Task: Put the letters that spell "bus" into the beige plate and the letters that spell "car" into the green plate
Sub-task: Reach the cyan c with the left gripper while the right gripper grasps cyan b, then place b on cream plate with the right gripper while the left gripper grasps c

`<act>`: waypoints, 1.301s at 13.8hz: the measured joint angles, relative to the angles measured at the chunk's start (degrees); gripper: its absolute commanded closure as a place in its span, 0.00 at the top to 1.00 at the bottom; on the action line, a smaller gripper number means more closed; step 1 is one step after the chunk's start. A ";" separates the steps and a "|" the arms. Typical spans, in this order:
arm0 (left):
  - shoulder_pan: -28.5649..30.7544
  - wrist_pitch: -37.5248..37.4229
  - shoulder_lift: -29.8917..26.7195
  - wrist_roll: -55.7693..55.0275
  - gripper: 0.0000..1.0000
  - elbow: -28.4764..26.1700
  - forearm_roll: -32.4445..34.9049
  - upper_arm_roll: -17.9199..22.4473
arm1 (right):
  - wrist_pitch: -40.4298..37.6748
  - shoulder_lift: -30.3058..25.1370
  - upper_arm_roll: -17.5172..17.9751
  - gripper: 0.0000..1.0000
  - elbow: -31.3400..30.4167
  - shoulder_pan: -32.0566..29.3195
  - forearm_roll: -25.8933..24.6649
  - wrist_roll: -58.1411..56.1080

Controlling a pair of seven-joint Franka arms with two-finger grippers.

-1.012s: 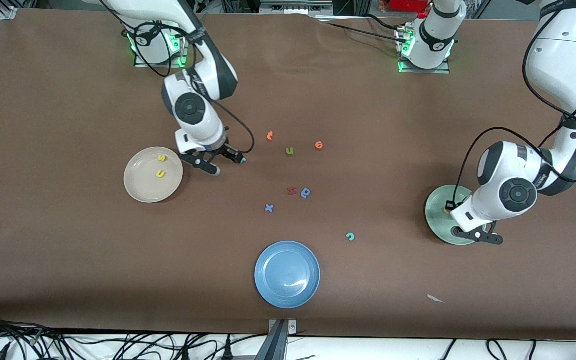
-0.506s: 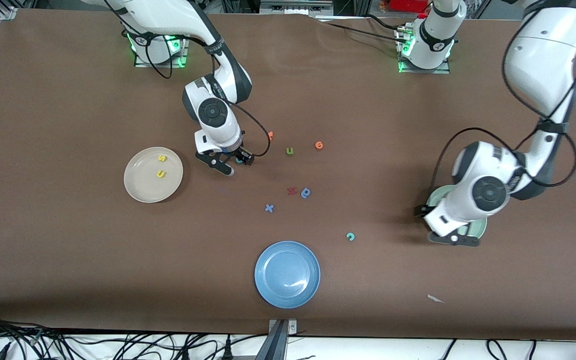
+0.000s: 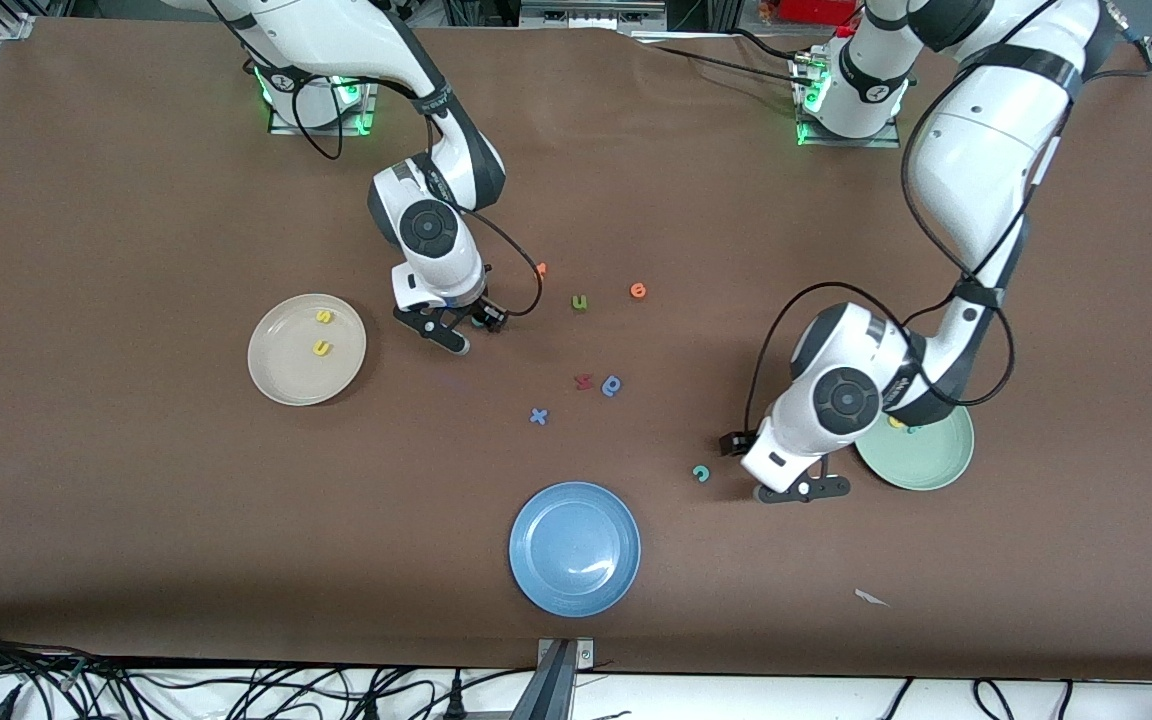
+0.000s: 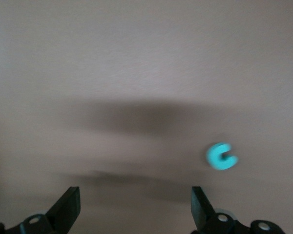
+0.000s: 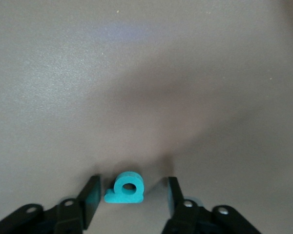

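right gripper, upper-left of centre in the front view: fingers straddle teal "b", not yet clamped | keep it centred, squeeze, lift, carry to beige plate | left gripper: spread, empty, beside teal "c"

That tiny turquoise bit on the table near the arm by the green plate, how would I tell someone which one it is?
Start at the pale green plate at the left arm's end of the table, then look toward the table's middle, past the left gripper hovering beside it. There lies a teal "c", alone on bare brown table. The blue plate sits nearer the camera; other loose letters are blue, red, olive or orange.
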 measured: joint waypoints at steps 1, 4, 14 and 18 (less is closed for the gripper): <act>-1.22 0.00 1.16 -3.07 1.00 1.98 0.00 0.02 | 0.15 0.05 0.00 0.52 0.01 0.04 0.00 0.00; -3.63 0.75 4.44 -10.05 1.00 6.46 0.00 0.14 | 0.57 0.06 0.03 0.14 0.15 0.18 0.00 0.00; -6.60 4.71 7.19 -17.81 0.69 7.98 0.00 3.05 | -16.89 -7.27 -9.42 0.09 5.13 0.17 0.00 -11.12; -6.68 4.73 7.47 -18.75 0.58 8.10 0.00 3.15 | -25.15 -9.58 -21.20 0.10 4.93 -0.43 0.03 -31.53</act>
